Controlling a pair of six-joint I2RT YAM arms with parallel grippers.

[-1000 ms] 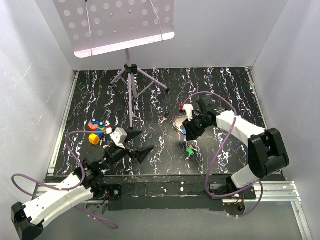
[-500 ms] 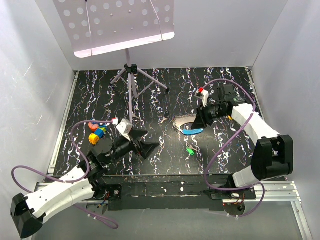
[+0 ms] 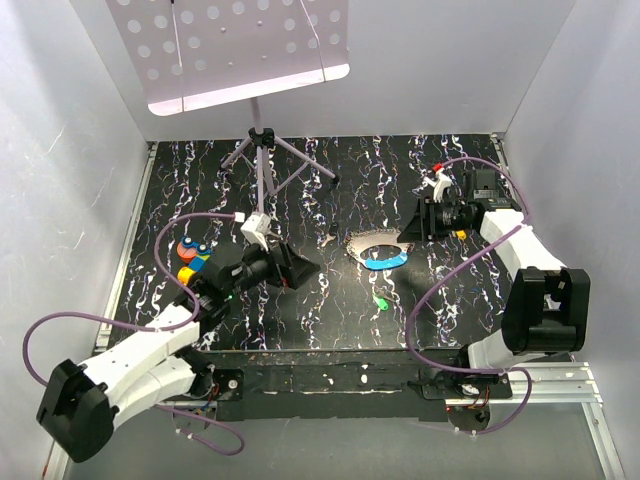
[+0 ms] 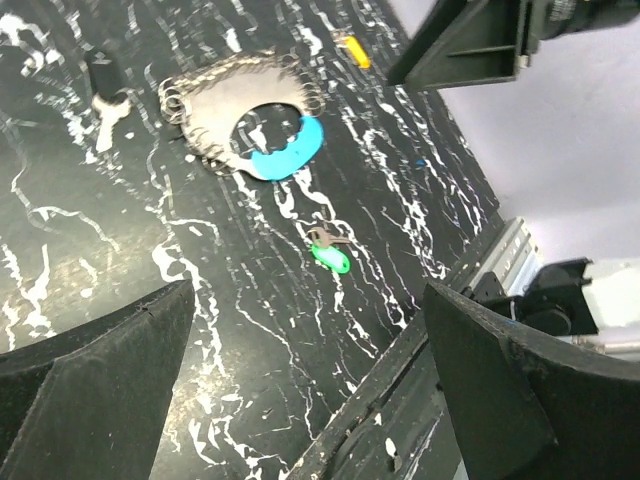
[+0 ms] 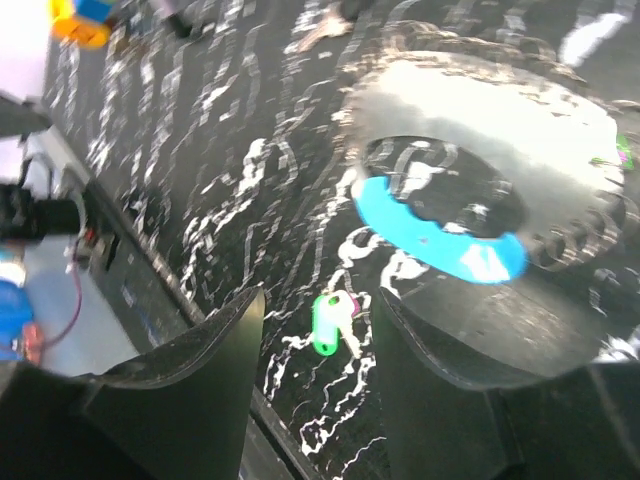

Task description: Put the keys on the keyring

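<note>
Our left hand (image 3: 290, 268) and right hand (image 3: 408, 227) both have their fingers apart and hold nothing. The green key (image 3: 380, 300) lies on the table (image 3: 320, 320) near the keyring (image 3: 378, 252), not on it yet. We think one hand must grab the key first.

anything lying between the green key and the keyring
Nothing: only bare marbled tabletop separates the green key from the keyring, clearest in the left wrist view.
</note>
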